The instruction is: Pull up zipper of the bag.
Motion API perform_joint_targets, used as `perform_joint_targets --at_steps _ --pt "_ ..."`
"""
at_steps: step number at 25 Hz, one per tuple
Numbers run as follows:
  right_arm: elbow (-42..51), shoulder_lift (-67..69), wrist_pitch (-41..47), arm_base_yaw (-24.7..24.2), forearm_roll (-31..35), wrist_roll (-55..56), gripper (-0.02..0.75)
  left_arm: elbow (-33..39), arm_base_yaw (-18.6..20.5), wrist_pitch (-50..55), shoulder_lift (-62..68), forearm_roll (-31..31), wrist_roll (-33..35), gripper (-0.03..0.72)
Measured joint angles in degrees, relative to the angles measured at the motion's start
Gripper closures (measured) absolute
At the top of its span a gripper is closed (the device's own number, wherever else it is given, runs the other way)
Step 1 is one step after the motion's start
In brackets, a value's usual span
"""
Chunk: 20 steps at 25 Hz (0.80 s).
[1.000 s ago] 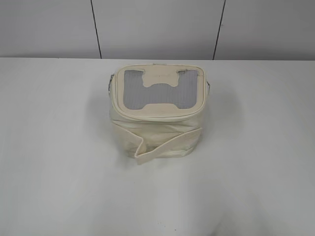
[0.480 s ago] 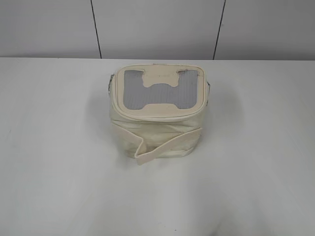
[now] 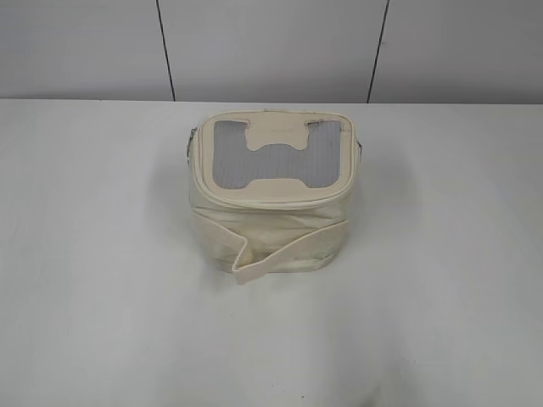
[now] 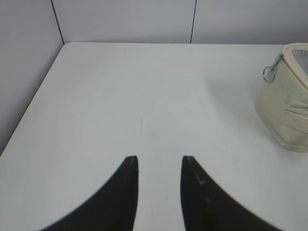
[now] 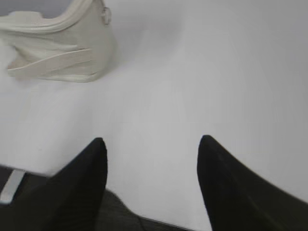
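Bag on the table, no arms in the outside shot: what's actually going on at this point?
Nothing is being handled. The bag sits alone in the middle of the white table. The left gripper hangs open over bare table, with the bag at the right edge of its view and a silver ring pull showing at the lid rim. The right gripper is open too, well short of the bag. The zipper work has not begun.

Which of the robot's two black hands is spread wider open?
The right hand, with the bag at its upper left, gapes wider. The left hand keeps its fingers closer together.
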Motion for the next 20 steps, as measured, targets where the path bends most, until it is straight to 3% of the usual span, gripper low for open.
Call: perform_joint_targets --at_steps 5,8,12,15,20 --pt "-0.4 16.4 -5.9 0.0 20.6 -17.9 0.269 0.0 0.0 0.0 0.0 0.0 0.0 0.451" --pt "-2.0 31.2 -13.0 0.0 34.1 -35.3 0.269 0.0 0.0 0.0 0.0 0.0 0.0 0.451" --pt "-10.9 55.9 -15.6 0.4 51.4 -59.4 0.269 0.0 0.0 0.0 0.0 0.0 0.0 0.451" --pt "-22.7 73.0 -16.2 2.7 56.0 -68.1 0.269 0.0 0.0 0.0 0.0 0.0 0.0 0.451" --pt "-47.5 98.1 -13.0 8.1 56.0 -71.5 0.269 0.0 0.0 0.0 0.0 0.0 0.0 0.452"
